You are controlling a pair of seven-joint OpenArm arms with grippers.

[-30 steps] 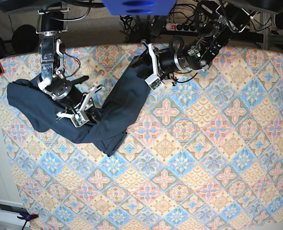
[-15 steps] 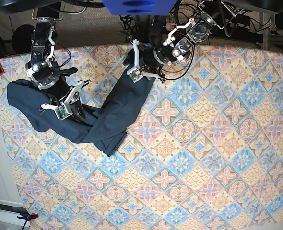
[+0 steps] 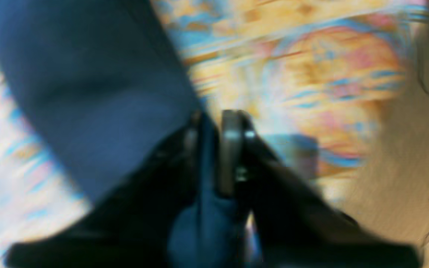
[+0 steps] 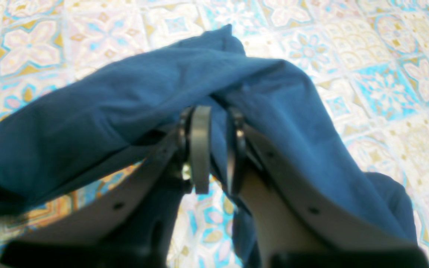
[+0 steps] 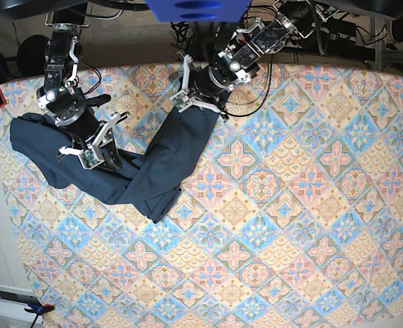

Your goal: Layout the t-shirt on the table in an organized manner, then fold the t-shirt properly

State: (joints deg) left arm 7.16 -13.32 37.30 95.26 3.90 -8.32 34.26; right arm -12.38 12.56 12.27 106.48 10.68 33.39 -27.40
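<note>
The left gripper (image 3: 214, 149), in the middle of its blurred wrist view, has its two dark jaws drawn nearly together with a thin fold of the dark navy soft-cloth t-shirt (image 3: 88, 93) pinched between them. In the base view the left gripper (image 5: 196, 102) sits at the upper centre of the frame, on the top end of the t-shirt (image 5: 167, 154) near the far edge of the table.

The right gripper (image 4: 214, 149), in the centre of its wrist view, has its pale grey fingers (image 4: 200, 149) set close together, and the t-shirt (image 4: 125, 111) lies below them, not gripped. In the base view the right gripper (image 5: 92, 154) is at the upper left of the frame, over the garment's wider part.

The t-shirt lies bunched and twisted in the upper left part of the base view, one long band running from the upper centre down to a crumpled point, another mass spreading towards the left edge.

Beneath it is the table (image 5: 290, 225), covered with a cloth of diamond tiles with floral medallions in pink, light blue and cream, which fills most of the base view.
</note>
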